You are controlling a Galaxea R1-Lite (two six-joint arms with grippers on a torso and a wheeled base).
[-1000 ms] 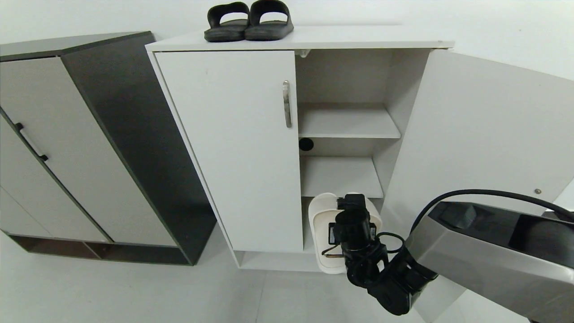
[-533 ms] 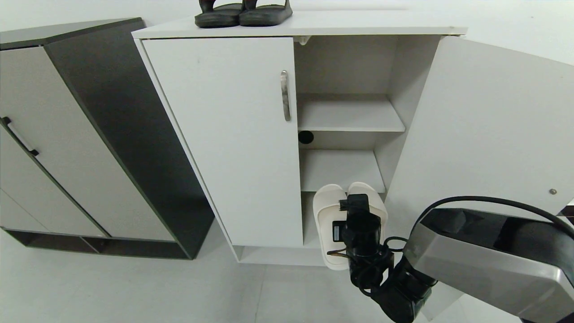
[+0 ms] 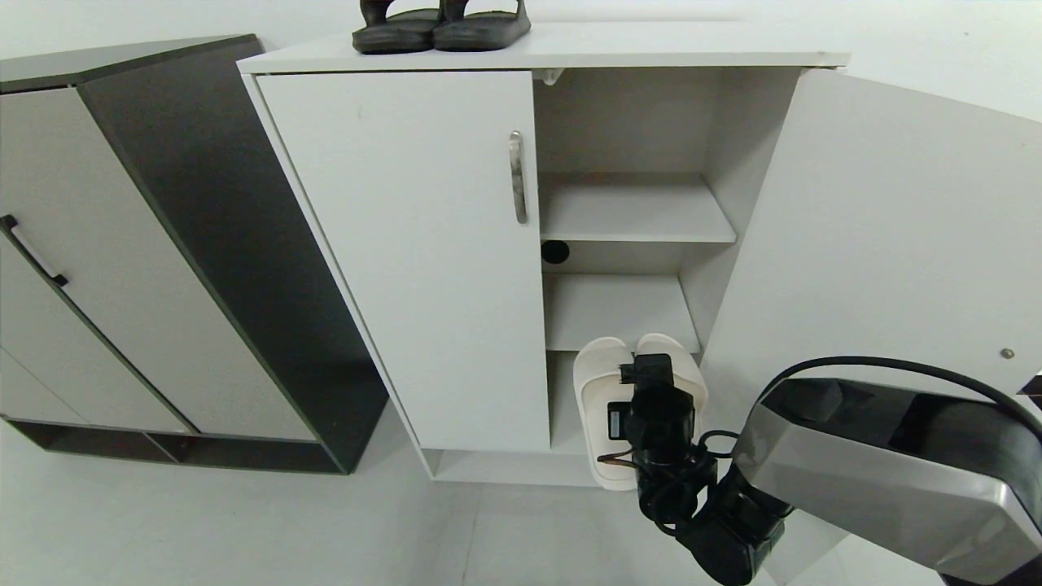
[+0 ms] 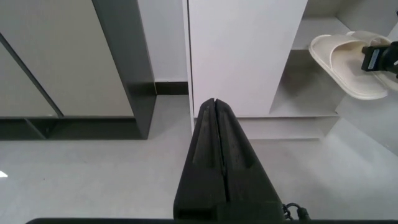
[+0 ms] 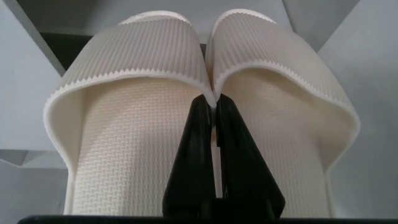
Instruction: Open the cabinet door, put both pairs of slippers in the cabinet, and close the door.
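White slippers (image 5: 130,137), pinched at their inner edges by the right gripper (image 5: 213,106), hang at the front edge of the white cabinet's (image 3: 407,244) lowest compartment, perhaps touching it. Black slippers (image 3: 440,28) sit at its top's left end. The left gripper (image 4: 214,118) is pressed together, empty.

I counted two white slippers (image 3: 597,387), two black slippers (image 3: 440,31), one white cabinet (image 3: 407,244) and one grey cabinet (image 3: 122,285).

Right arm is stretched forward and low, right tool (image 3: 654,376) pinching the white slippers (image 3: 593,391) where their inner edges meet, fingers (image 5: 199,130) nearly together. Left tool (image 4: 214,109) pointed forward, nearly level, pressed tight together, gripping nothing.
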